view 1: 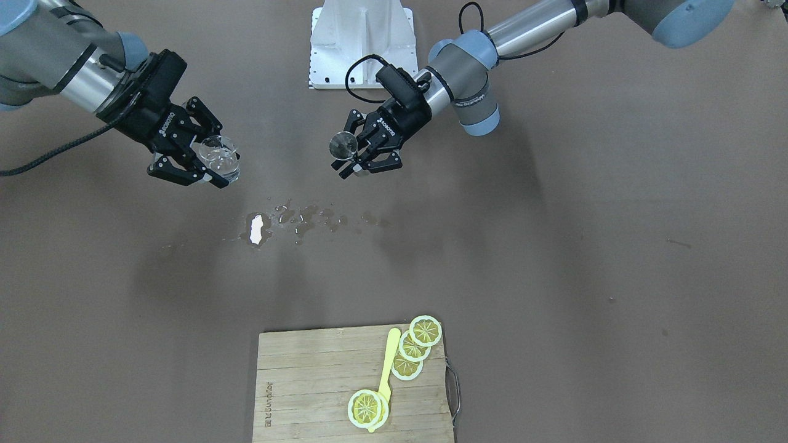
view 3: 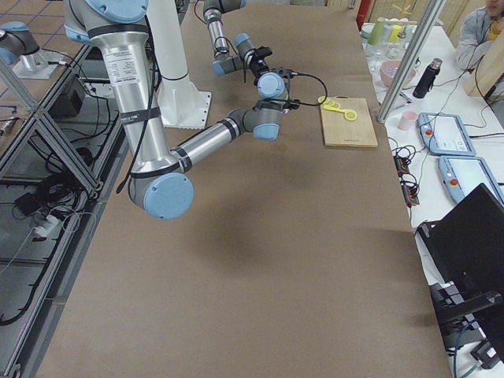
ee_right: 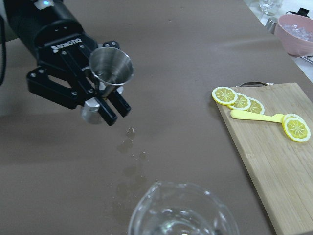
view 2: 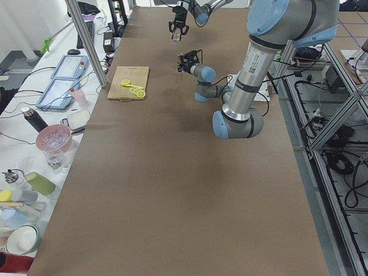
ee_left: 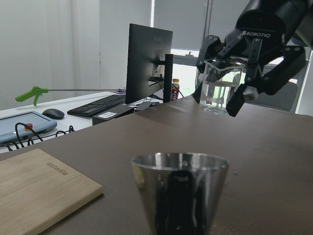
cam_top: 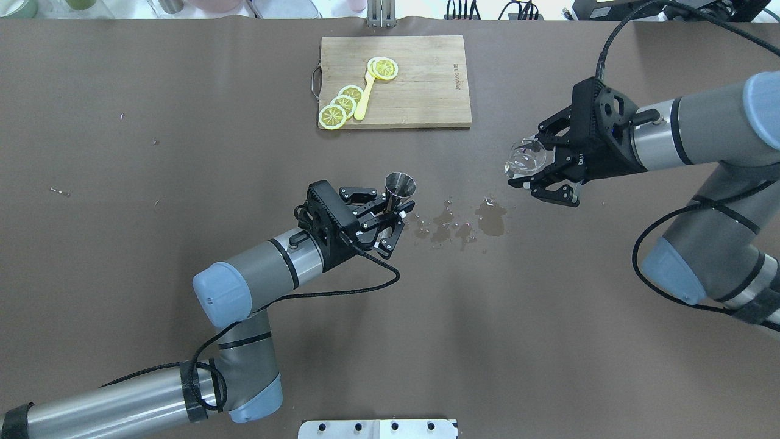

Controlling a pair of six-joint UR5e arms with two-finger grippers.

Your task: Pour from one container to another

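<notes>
My left gripper (cam_top: 396, 210) is shut on the stem of a small steel jigger (cam_top: 400, 183), held upright above the table's middle. The jigger (ee_left: 180, 188) fills the bottom of the left wrist view, its inside hidden. My right gripper (cam_top: 525, 169) is shut on a clear glass beaker (view 1: 218, 154) that holds some clear liquid, lifted off the table. The two vessels hang well apart, the beaker (ee_left: 218, 88) higher than the jigger. In the right wrist view the beaker's rim (ee_right: 181, 213) is at the bottom and the jigger (ee_right: 111, 66) beyond it.
A wet spill (cam_top: 466, 222) spreads over the brown table between the grippers. A wooden cutting board (cam_top: 426, 91) with lemon slices (cam_top: 341, 107) and a yellow utensil (cam_top: 364, 97) lies at the far edge. The robot's white base (view 1: 363, 49) stands behind.
</notes>
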